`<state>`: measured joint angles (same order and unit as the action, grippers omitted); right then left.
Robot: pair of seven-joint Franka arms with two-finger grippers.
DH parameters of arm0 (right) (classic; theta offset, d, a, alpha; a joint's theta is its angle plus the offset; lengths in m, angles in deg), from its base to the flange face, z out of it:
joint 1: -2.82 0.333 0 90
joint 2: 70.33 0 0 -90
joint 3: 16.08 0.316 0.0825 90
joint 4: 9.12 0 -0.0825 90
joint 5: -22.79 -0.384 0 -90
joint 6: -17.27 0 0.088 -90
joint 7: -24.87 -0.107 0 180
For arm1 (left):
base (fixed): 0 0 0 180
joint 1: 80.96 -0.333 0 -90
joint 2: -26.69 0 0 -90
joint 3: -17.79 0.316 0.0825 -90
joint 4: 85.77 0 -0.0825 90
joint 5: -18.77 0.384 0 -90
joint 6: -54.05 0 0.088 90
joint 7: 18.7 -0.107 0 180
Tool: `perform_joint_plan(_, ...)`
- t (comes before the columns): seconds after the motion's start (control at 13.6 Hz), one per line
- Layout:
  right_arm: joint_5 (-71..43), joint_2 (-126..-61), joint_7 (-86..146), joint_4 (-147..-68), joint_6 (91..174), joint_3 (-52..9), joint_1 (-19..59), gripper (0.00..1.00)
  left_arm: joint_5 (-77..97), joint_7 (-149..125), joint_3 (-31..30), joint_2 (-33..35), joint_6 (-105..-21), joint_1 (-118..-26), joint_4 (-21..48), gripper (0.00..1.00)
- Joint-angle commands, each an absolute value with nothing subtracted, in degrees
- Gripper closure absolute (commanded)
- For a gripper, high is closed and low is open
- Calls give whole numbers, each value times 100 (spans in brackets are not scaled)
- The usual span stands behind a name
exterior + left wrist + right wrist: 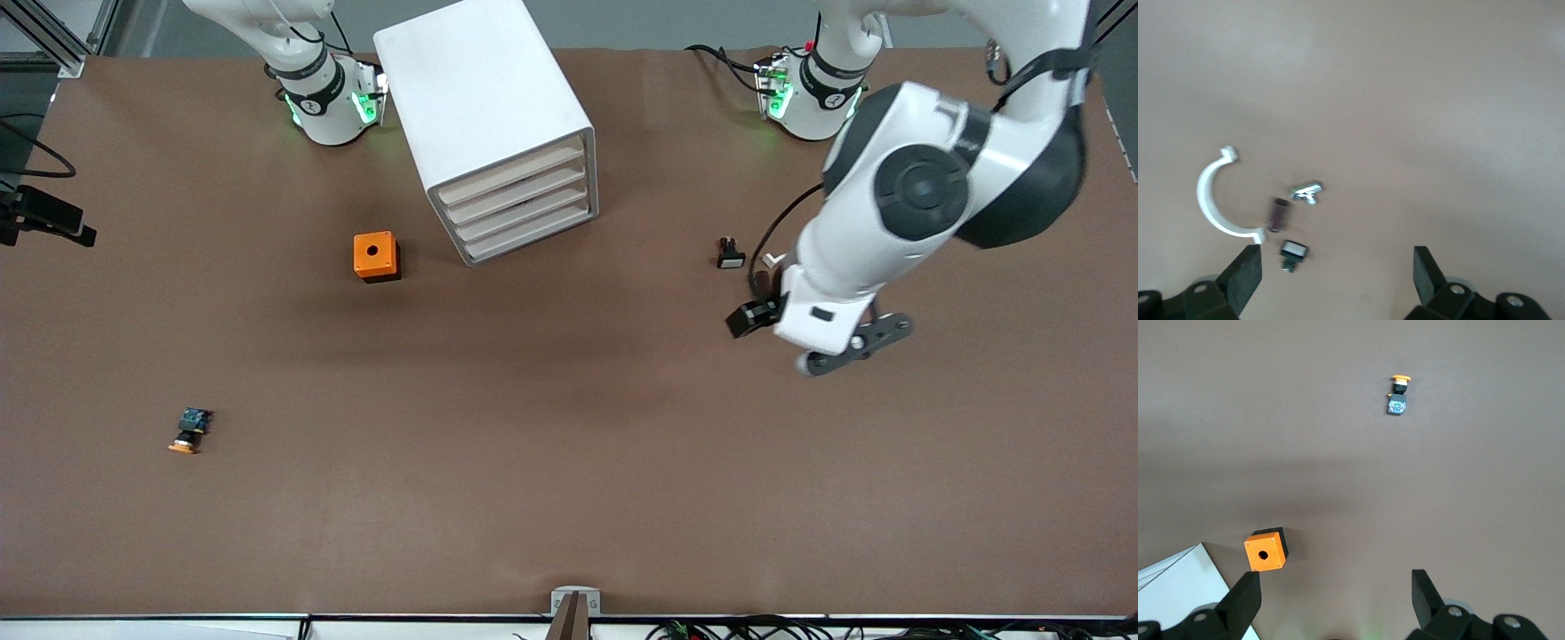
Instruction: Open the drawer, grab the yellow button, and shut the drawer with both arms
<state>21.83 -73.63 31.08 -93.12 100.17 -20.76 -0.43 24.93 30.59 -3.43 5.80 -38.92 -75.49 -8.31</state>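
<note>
White and boxy, the cabinet (484, 116) is seen on the brown table (569, 462) from the front, with all four stacked drawers (524, 209) shut. The tiny orange-capped button (188, 430) lies well apart from it, nearer the camera, toward the right arm's end. In the left wrist view, the left gripper (1337, 280) is spread over small parts. In the right wrist view, the right gripper (1335, 603) is spread, empty, above an orange cube (1266, 551).

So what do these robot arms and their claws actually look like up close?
Two bulky glossy white jointed arms with dark grey round joint caps, green lights glowing at their bases, and thin black cables. Each ends in a black two-finger gripper: the left gripper and the right gripper.
</note>
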Motion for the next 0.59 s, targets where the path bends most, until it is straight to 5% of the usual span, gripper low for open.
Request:
perform_joint_plan(0.0,2156,-7043,3208,-9524,10006,-2056,-114,0,2633,2850,-419,1060,-3570,-7911,-667,0)
perform_joint_plan(0.52,2182,-6463,2927,-10182,10339,-2047,-87,0,2607,612,54,1973,-2945,-8387,-510,1)
